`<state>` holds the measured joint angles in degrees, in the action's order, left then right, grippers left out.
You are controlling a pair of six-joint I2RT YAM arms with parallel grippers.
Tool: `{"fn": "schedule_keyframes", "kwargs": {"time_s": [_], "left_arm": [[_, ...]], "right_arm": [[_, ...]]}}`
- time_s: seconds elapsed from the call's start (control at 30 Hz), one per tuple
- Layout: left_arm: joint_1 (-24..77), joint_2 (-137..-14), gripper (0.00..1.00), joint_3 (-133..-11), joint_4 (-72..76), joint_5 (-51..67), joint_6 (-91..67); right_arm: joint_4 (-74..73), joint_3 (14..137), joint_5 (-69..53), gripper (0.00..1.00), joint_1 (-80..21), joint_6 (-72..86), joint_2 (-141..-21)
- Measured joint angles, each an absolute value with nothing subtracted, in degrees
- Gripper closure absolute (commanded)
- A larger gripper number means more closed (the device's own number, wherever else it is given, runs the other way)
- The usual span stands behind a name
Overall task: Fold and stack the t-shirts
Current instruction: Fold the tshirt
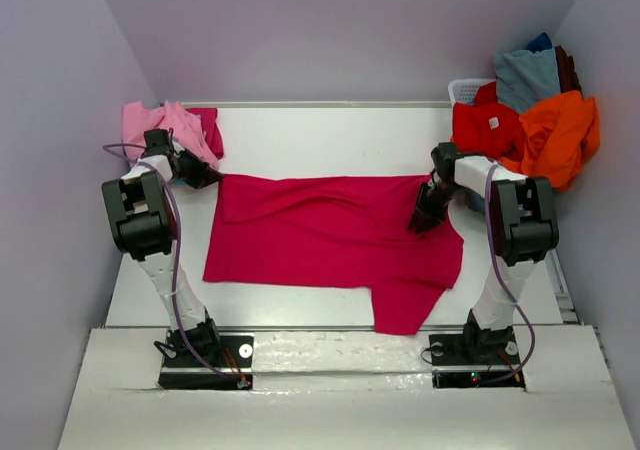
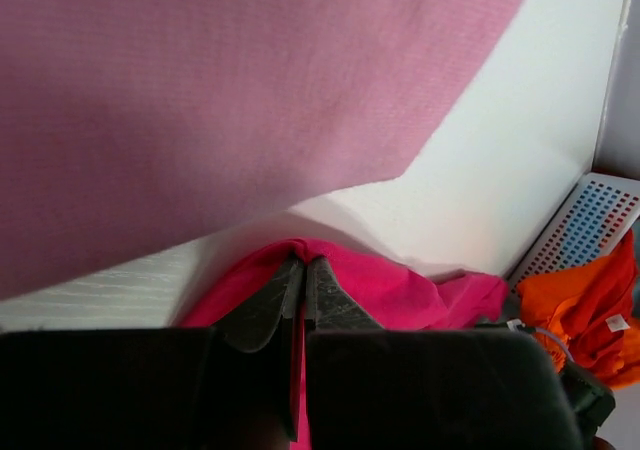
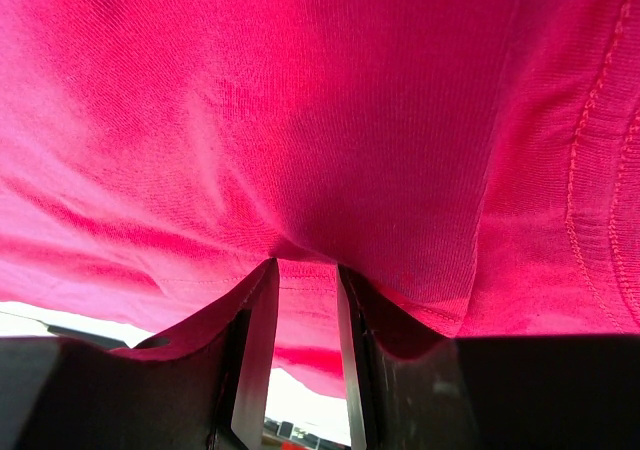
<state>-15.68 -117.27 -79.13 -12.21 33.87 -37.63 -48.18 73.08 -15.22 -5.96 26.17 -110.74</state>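
A crimson-magenta t-shirt (image 1: pixel 330 235) lies spread across the middle of the table, one sleeve pointing to the near edge. My left gripper (image 1: pixel 205 177) is at its far left corner, shut on a pinch of the fabric (image 2: pixel 400 290); the jaws meet around it (image 2: pixel 303 262). My right gripper (image 1: pixel 420 220) is at the shirt's far right part. Its jaws stand a little apart with a fold of crimson cloth (image 3: pixel 300 100) between them (image 3: pixel 305 265), and the cloth drapes over the fingers. A light pink t-shirt (image 1: pixel 160 125) lies at the far left corner and fills the top of the left wrist view (image 2: pixel 200 100).
A white basket (image 1: pixel 465 90) stands at the far right, also in the left wrist view (image 2: pixel 590 220). It holds a heap of an orange (image 1: pixel 555 135), a red (image 1: pixel 485 125) and a grey-blue t-shirt (image 1: pixel 525 75). Walls close in on the left, right and back.
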Motion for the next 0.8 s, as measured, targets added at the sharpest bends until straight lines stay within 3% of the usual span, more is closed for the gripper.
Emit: {"fn": "schedule_keyframes", "kwargs": {"time_s": [0.43, 0.47, 0.53, 0.57, 0.63, 0.73, 0.8], "left_arm": [[-18.28, -117.36, 0.93, -79.55, -12.27, 36.60, -40.07], [-18.31, -117.40, 0.81, -79.55, -12.27, 36.75, -40.16], [-18.37, -117.62, 0.66, -79.55, -12.12, 37.12, -40.25], [-18.41, -117.78, 0.52, -79.55, -11.90, 37.23, -40.60], [-18.61, -118.08, 0.40, -79.55, -11.14, 37.21, -40.49], [-18.92, -118.24, 0.29, -79.55, -10.44, 37.04, -40.80], [-19.09, -118.24, 0.27, -79.55, -10.09, 36.93, -40.80]], "right_arm": [[-47.40, 72.12, -15.25, 0.64, -5.96, 26.55, -110.10], [-47.27, 71.99, -15.25, 0.64, -5.96, 26.57, -110.00], [-47.09, 71.72, -15.27, 0.64, -5.96, 26.59, -109.84], [-47.07, 71.72, -15.27, 0.64, -5.96, 26.59, -109.84], [-47.09, 71.70, -15.27, 0.64, -5.96, 26.59, -109.84], [-47.05, 71.61, -15.27, 0.64, -5.96, 26.59, -109.75], [-47.03, 71.48, -15.27, 0.64, -5.96, 26.59, -109.65]]}}
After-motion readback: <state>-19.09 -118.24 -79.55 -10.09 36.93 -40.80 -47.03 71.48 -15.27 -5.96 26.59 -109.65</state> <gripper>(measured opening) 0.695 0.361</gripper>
